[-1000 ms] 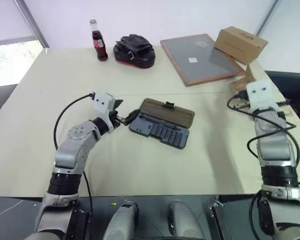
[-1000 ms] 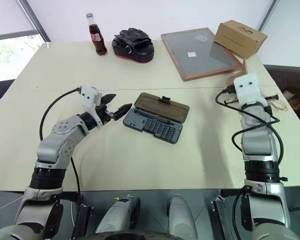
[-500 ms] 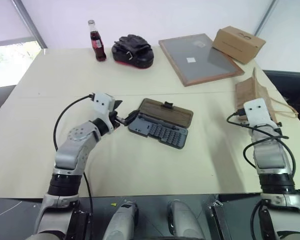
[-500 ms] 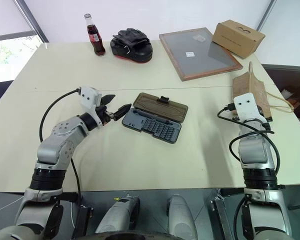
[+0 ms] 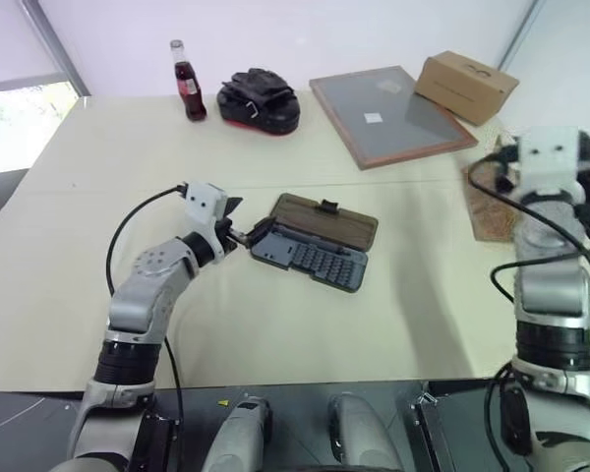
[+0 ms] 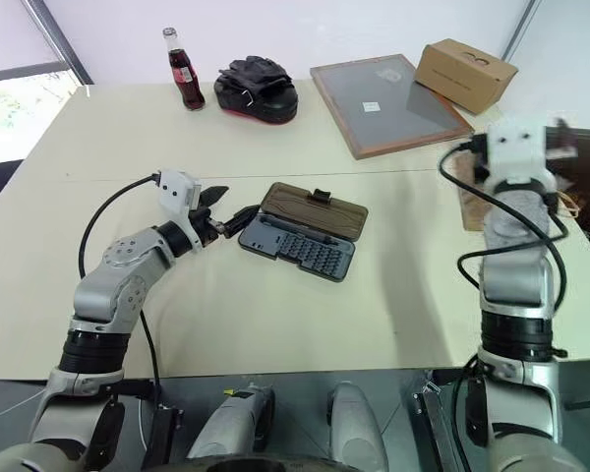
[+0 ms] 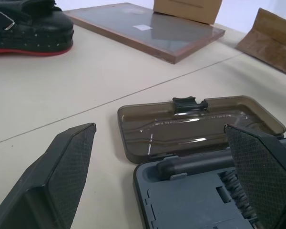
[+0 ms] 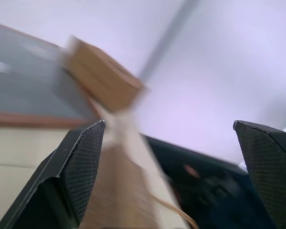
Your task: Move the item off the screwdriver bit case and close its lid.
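The screwdriver bit case [image 5: 312, 243] lies mid-tabletop, its lid [image 7: 200, 121] flung back; a light, stiff flap, best pushed at its far edge. The paper bag [image 5: 490, 205] rests by the right edge. Both the left claw [image 7: 162, 186] and the right claw [image 8: 171, 167] gape empty.

The oblong plastic screwdriver bit case [image 5: 309, 260] is dark grey-black; its hinged flat lid [image 5: 326, 220] shows translucent smoky brown. The creased kraft paper bag [image 5: 489, 202] at the pale cream table's [image 5: 275, 334] right edge is brown. Toward the far edge stand a dark-red glass bottle [image 5: 185, 79], a black-and-red bundle [image 5: 259, 100], a grey board in a reddish-brown frame [image 5: 391, 114] and a tan cardboard box [image 5: 467, 87].
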Robot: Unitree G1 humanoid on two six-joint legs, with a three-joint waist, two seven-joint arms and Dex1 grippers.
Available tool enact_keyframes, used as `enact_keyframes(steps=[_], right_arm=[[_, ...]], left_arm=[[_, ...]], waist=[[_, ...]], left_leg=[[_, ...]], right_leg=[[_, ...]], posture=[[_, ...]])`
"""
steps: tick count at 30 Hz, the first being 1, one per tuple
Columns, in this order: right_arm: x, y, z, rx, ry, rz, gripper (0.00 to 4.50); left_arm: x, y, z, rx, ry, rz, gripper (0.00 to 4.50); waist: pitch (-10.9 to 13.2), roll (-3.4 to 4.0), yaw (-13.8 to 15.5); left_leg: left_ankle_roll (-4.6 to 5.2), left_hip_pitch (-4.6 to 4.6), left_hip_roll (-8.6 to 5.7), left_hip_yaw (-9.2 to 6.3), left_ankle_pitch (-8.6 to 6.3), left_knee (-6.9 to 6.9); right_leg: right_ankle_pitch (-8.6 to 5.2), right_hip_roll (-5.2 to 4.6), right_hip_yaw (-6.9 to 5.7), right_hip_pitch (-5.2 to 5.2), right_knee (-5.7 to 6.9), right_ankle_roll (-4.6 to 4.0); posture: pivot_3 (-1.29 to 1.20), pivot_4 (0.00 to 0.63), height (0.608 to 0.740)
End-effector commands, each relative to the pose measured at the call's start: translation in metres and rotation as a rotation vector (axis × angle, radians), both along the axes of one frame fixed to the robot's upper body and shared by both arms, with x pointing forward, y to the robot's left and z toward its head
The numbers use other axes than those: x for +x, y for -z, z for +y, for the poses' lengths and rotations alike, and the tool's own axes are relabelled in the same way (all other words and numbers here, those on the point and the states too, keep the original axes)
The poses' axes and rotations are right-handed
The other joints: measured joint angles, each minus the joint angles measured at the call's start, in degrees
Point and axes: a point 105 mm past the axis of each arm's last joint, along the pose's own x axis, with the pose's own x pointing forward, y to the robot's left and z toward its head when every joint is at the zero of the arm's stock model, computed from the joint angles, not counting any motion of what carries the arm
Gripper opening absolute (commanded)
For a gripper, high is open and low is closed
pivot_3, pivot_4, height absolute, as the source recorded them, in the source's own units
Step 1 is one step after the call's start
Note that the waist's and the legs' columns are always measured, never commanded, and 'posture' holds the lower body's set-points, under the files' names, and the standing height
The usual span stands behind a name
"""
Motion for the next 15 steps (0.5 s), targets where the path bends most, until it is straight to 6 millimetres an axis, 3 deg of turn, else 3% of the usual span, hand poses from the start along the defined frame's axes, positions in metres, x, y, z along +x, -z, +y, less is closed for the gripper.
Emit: enact_keyframes(steps=[1, 7, 12, 15], right_arm=[[0.016, 0.012, 0.036, 0.132, -0.185, 0.143, 4.48], [0.024, 0.057, 0.074, 0.234, -0.373, 0.447, 4.48], [0.026, 0.086, 0.086, 0.387, -0.366, 0.611, 4.48], [0.023, 0.093, 0.094, 0.422, -0.375, 0.65, 4.48]], left_arm=[[0.002, -0.013, 0.0, 0.008, 0.0, -0.053, 4.5], [0.003, -0.014, 0.0, 0.01, -0.002, -0.057, 4.5], [0.001, -0.013, 0.002, 0.012, -0.013, -0.06, 4.5], [-0.001, -0.013, 0.004, 0.012, -0.022, -0.061, 4.5]], waist=[[0.0, 0.0, 0.11], [0.0, -0.01, 0.62], [0.0, -0.01, 0.16], [0.0, 0.0, 0.18]], left_leg=[[0.0, 0.0, 0.0, -0.01, 0.0, 0.0], [0.0, -0.07, -0.04, -0.09, 0.0, 0.01], [0.0, -0.04, -0.02, -0.08, 0.0, 0.0], [0.0, -0.03, -0.02, -0.09, 0.0, -0.02]], right_leg=[[0.0, 0.0, 0.0, 0.0, 0.0, 0.0], [0.0, -0.04, -0.01, 0.01, -0.05, 0.0], [0.0, -0.02, -0.01, 0.0, -0.01, 0.0], [0.0, -0.01, -0.01, -0.01, 0.0, 0.0]], posture=[[0.0, 0.15, 0.74], [0.0, 0.15, 0.74], [0.0, 0.15, 0.74], [0.0, 0.15, 0.74]])
